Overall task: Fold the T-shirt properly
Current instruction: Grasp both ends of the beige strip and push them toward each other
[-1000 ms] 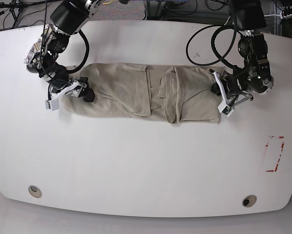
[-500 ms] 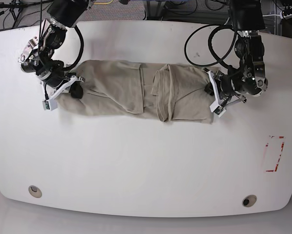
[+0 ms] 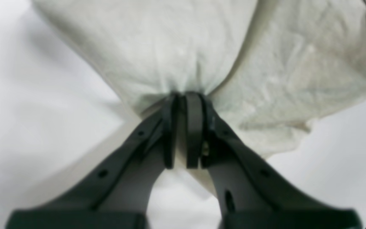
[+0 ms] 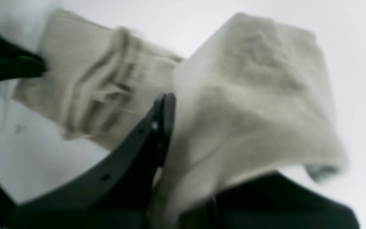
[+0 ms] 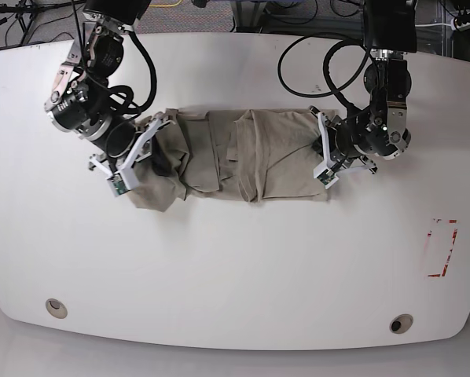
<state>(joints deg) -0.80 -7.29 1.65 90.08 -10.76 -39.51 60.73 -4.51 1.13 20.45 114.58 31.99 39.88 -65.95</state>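
While the T-shirt (image 5: 243,153) lies bunched on the white surface (image 5: 235,267), both grippers pinch it — left gripper (image 3: 183,98) at one end, right gripper (image 5: 150,153) lifting the other — jaws pressed together.

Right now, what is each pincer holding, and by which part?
Both hold the T-shirt: the left pincer pinches one end's edge, the right pincer grips the opposite, lifted end.

base: overhead, far | wrists: close along tools | shared: T-shirt (image 5: 243,153)
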